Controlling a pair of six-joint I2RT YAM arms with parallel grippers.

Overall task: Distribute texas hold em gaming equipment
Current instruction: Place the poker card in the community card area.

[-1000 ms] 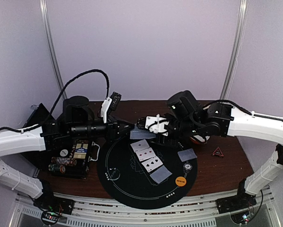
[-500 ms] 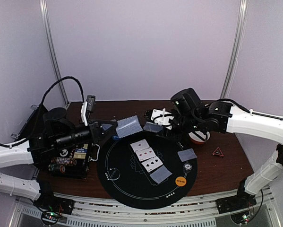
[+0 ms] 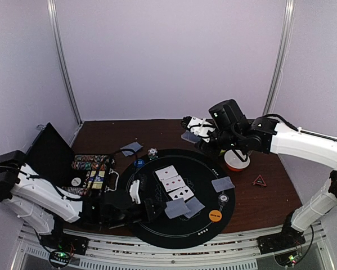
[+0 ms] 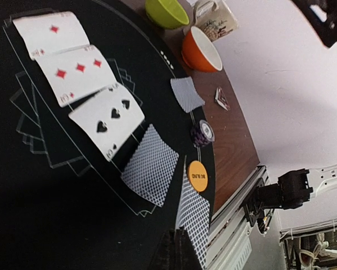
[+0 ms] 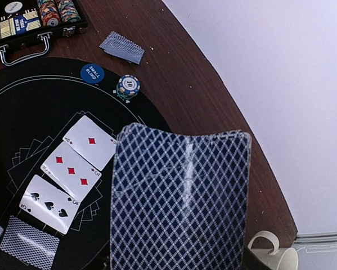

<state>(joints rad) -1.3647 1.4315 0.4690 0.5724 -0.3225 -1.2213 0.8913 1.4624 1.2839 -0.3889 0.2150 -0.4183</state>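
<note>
While the left gripper [image 4: 178,242] was clenched on the near end of a grey-blue lattice-backed playing card [image 4: 194,216], that card was held tilted, back upward, low over the near side of the black round felt mat [image 4: 55,214]. It was just beside the single face-down card [image 4: 151,164] that followed the three white face-up cards [image 4: 74,72]. The step in hand was judged to be the laying of this held card at the end of that row. To do it well, the card was to be levelled first and then lowered flat onto the felt, parallel to its face-down neighbour and clear of it. The orange disc was not to be nudged or covered. The jaws were to be released only once the card lay fully on the felt, and the fingers drawn straight back and upward so that nothing was dragged. The right gripper [image 3: 195,128] was seen well apart over the far side of the brown wooden table [image 3: 269,197], grasping a second lattice-backed card [image 5: 179,197]; whether it was one card or several could not be told.
</note>
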